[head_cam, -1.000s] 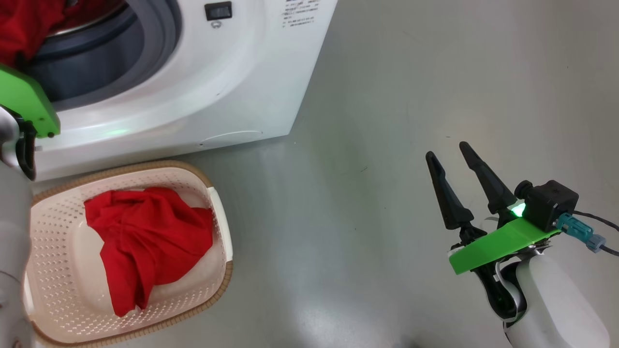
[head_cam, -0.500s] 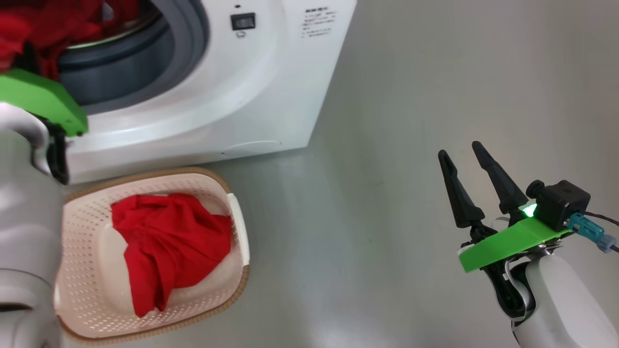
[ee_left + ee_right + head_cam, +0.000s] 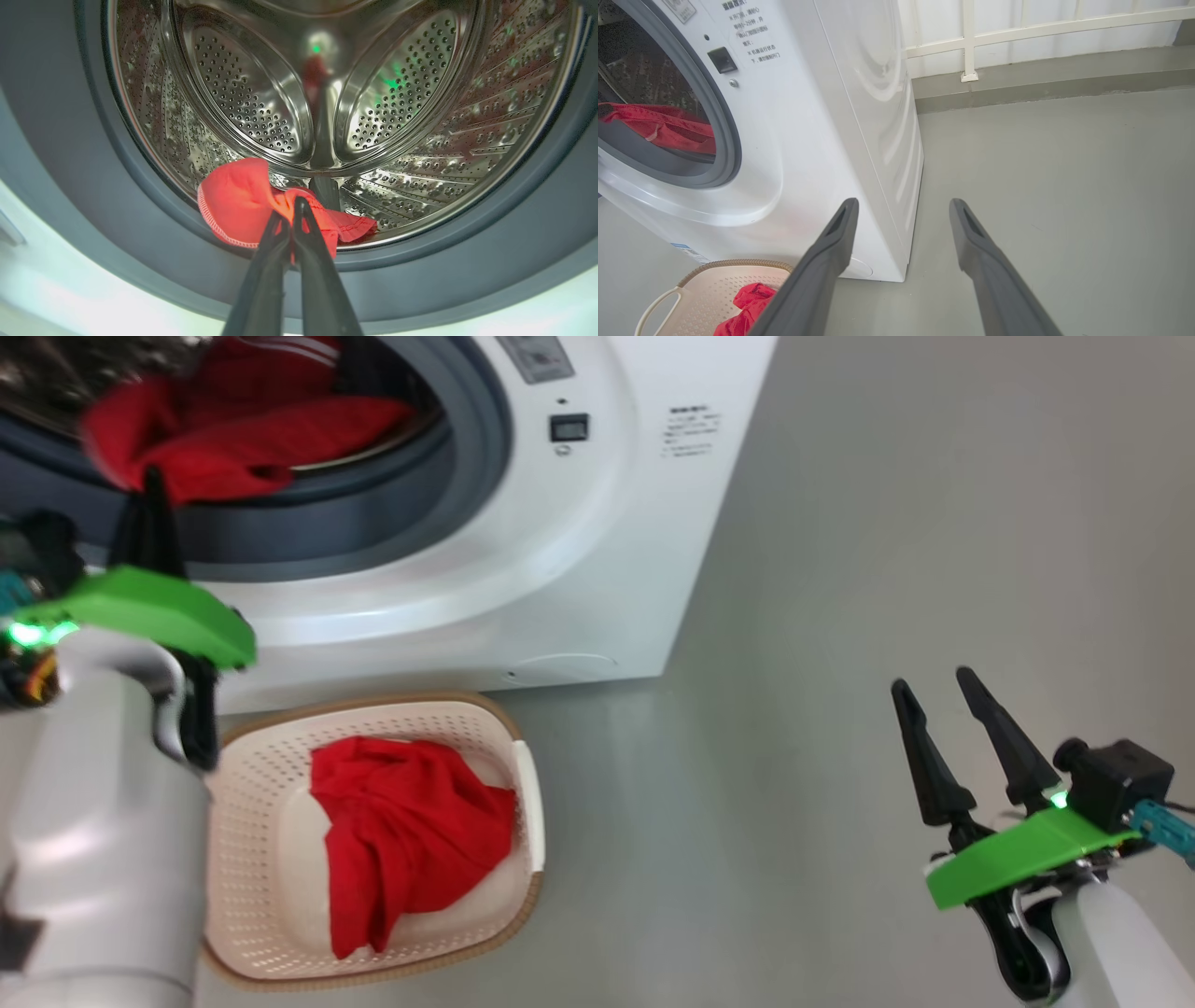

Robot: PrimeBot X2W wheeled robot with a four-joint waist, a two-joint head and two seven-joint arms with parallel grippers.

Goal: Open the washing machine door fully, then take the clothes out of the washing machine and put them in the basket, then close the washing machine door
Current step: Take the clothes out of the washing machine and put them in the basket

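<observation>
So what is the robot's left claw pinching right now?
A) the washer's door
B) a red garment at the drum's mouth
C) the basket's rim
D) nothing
B: the left gripper is shut on the red garment at the mouth of the drum.

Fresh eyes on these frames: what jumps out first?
Bright red clothes pinched in the shut left gripper at the washing machine mouth grab the eye first. A second red garment lies in the basket on the floor in front of the machine. The right gripper hangs open, off to the machine's right.
</observation>
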